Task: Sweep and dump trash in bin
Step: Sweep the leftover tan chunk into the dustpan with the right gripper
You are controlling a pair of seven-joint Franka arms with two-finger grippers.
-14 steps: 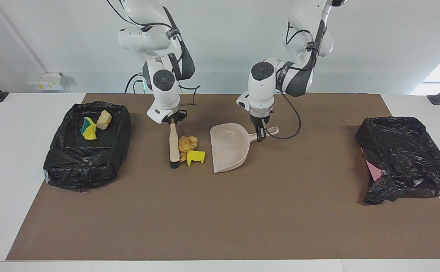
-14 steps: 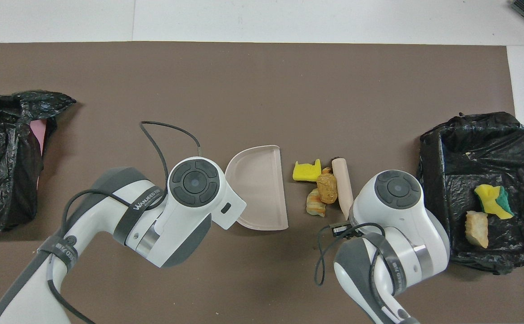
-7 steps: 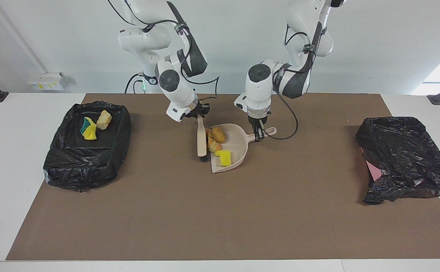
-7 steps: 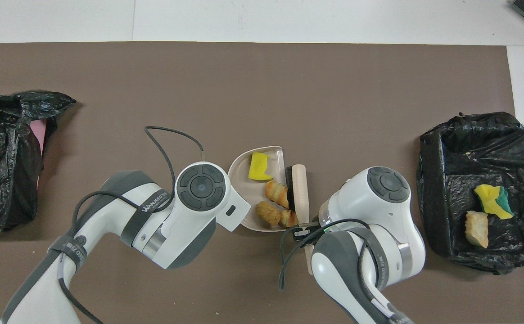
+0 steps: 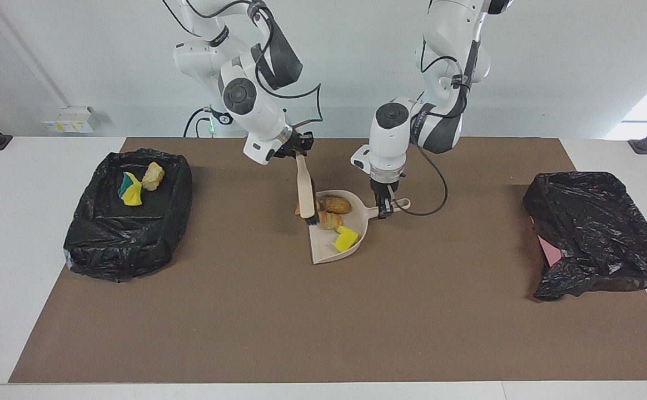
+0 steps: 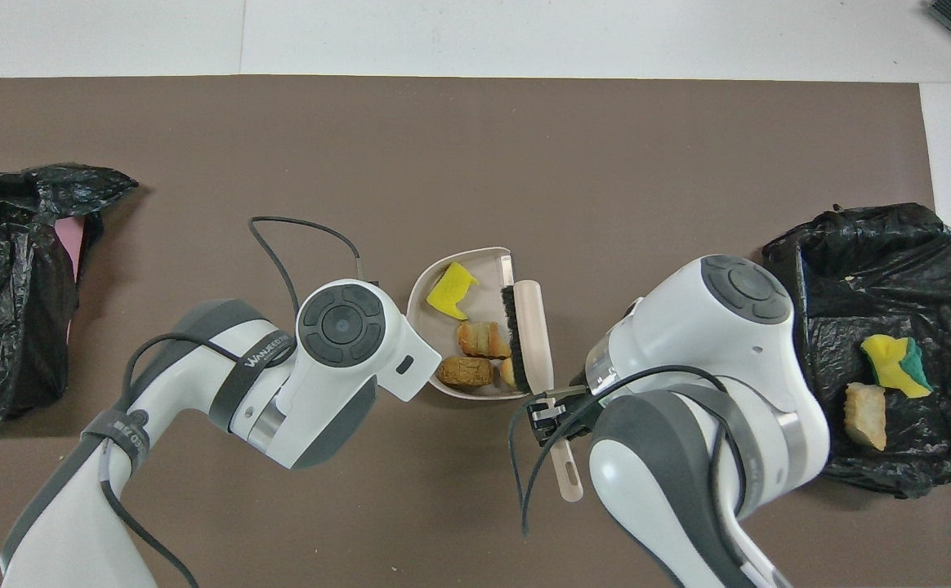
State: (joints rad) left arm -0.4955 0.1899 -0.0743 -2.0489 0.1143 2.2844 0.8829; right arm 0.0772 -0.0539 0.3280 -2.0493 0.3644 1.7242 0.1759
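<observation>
The dustpan [image 5: 334, 233] is smooth beige plastic with a slight sheen. The brush [image 5: 304, 189] has a matching smooth beige handle and matt black bristles. The trash [image 5: 336, 219] comprises porous yellow sponge and rough, crusty brown lumps. Both bin liners (crinkled black film) are glossy: one [image 5: 129, 222] at the right arm's end, one [image 5: 596, 233] at the left arm's. The worktop [image 5: 323, 333] carries a matt brown mat. Arm casings are glossy white plastic.

Yellow sponge bit [image 5: 346, 240] and tan bread lumps [image 5: 334, 205] in beige dustpan [image 5: 323, 253]
</observation>
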